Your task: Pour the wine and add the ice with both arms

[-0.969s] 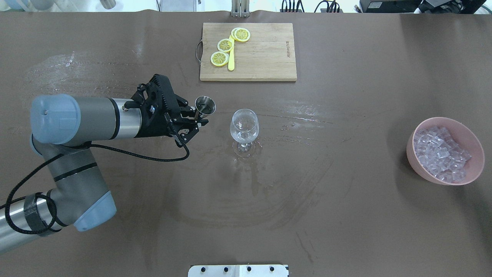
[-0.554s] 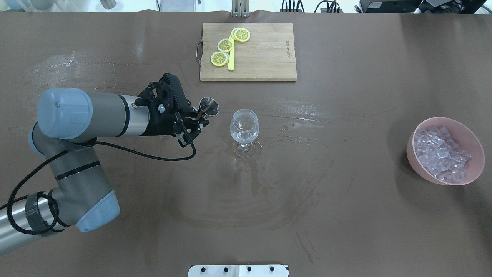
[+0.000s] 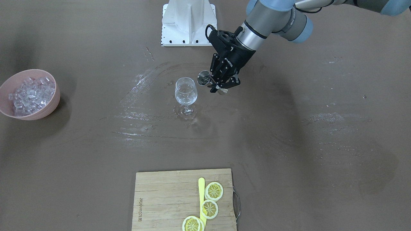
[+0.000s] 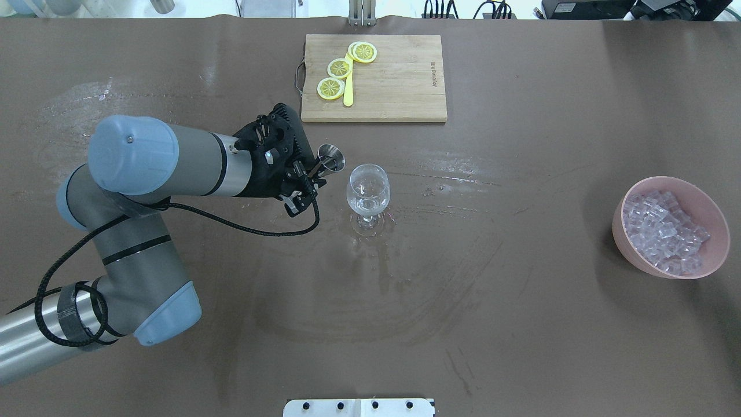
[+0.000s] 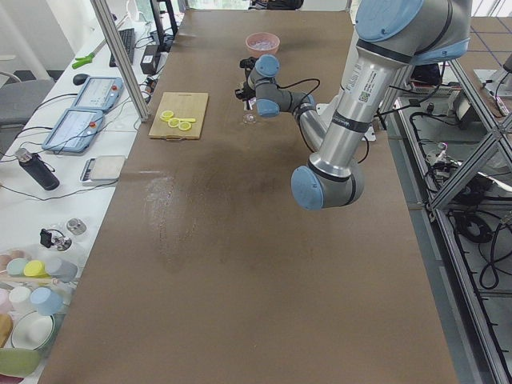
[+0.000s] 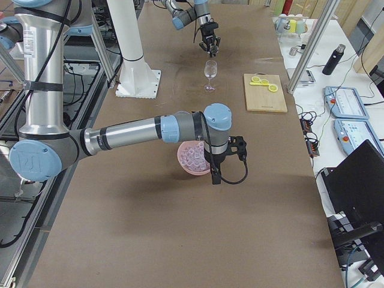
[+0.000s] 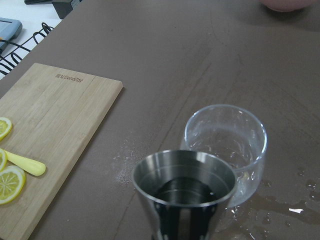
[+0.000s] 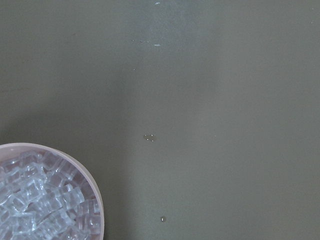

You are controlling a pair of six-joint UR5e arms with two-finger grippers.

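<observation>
Left arm (image 4: 162,165): its jaws are clamped on the stem of a steel jigger (image 4: 331,159), gripping it from the side. The jigger is tipped toward the glass and holds dark liquid. Its rim is just beside the rim of the wine glass (image 4: 368,188), on the robot's left of it, with a thin gap showing in the overhead view.

Right arm (image 6: 132,132): it hovers beside the pink bowl (image 4: 713,215). Its jaws are wide open.

The ice (image 4: 663,231) lies heaped in that bowl, near the right end of the surface (image 4: 521,324) and well apart from the glass.

Clearances: wet streaks mark the surface around the glass foot. The black wrist body of the left arm sits near the near-left corner of the cutting board (image 4: 399,81), which carries lemon slices (image 4: 339,68).

Change since one second ago: the left arm has swung forward and the jigger has closed on the glass. Glass, bowl and board are unmoved.
</observation>
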